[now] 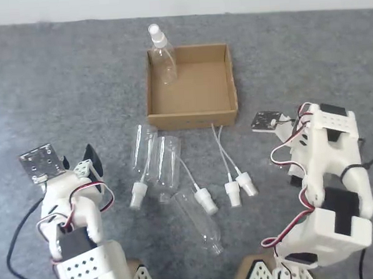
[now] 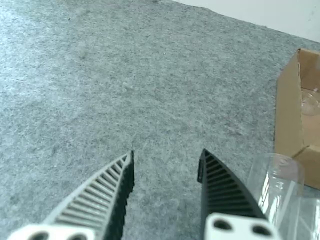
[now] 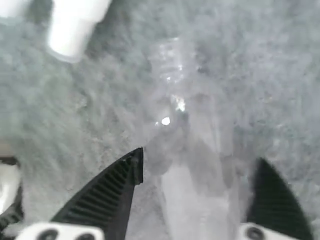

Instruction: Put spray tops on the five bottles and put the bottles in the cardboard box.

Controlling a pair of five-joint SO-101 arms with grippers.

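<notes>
So the right claw (image 3: 200, 157) sits spread either side of an uncapped bottle (image 3: 175, 100), presumably to grab it; left claw (image 2: 166, 154) gapes empty over the mat (image 2: 100, 75).

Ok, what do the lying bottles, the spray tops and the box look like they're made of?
Lying bottles: probably clear, glossy plastic. The grey mat shows through them and highlights glint on their walls, though glass can't be ruled out. Spray tops: opaque white plastic by the look, smooth and evenly coloured. Cardboard box: plain brown cardboard with a matt finish and folded walls.
</notes>
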